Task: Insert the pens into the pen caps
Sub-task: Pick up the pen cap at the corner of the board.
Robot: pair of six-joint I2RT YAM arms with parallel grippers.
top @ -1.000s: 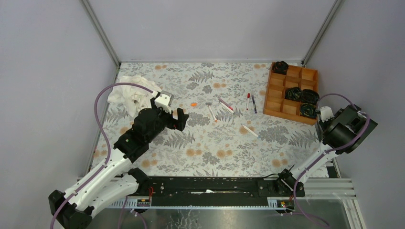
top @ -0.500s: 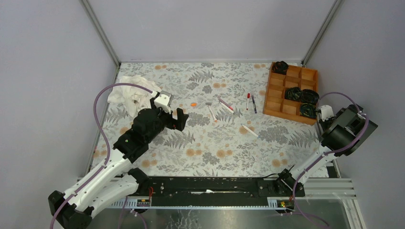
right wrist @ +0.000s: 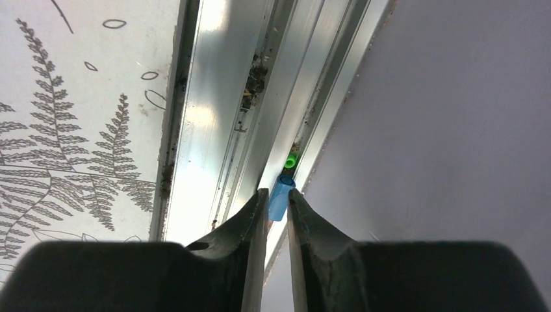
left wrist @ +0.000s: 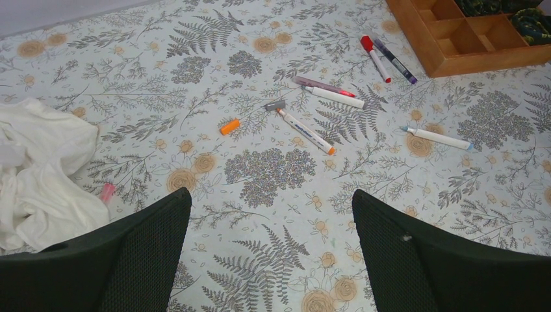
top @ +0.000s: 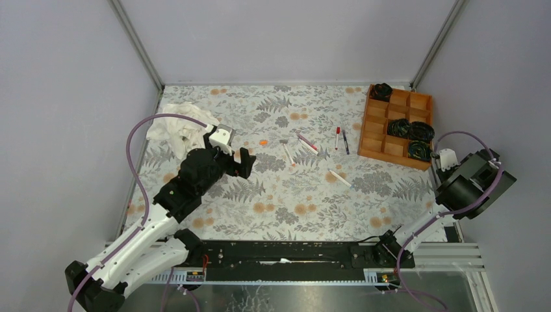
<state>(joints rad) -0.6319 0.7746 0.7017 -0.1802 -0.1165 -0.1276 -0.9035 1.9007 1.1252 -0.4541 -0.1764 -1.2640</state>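
Hardly anything on the left has shifted, and the right arm (top: pixel 464 185) has barely moved either. At the far left, a pink cap (left wrist: pixel 107 192) lies just beside the edge of the white cloth (left wrist: pixel 39 162); a reach for it could snag fabric or nudge the cap under a fold. The left gripper (left wrist: pixel 271 195) hovers with its fingers spread wide and nothing between them, looking down on the orange cap (left wrist: pixel 229 126), which lies alone on the printed cover. So small a piece may skid or pop sideways if the wide jaws close off-centre. Further right the pens (left wrist: pixel 305 130) lie loose: one with a grey cap (left wrist: pixel 275 104) at its end, two close together beyond it, a red-capped and a dark one near the tray, one more apart. A careless pinch among the paired ones could lift two or knock both askew. The biggest risk sits at the far right. The right gripper (right wrist: pixel 276 195) has its fingers nearly together with a blue cap (right wrist: pixel 281 198) at the very tips, down in a groove of the aluminium rail (right wrist: pixel 214 130) where a green piece (right wrist: pixel 291 160) lies. I cannot tell whether the cap is truly clamped or merely resting there. If it is clamped, then with so shallow a hold, any slackening would likely drop it into the channel — off the working surface and hard to fish out.
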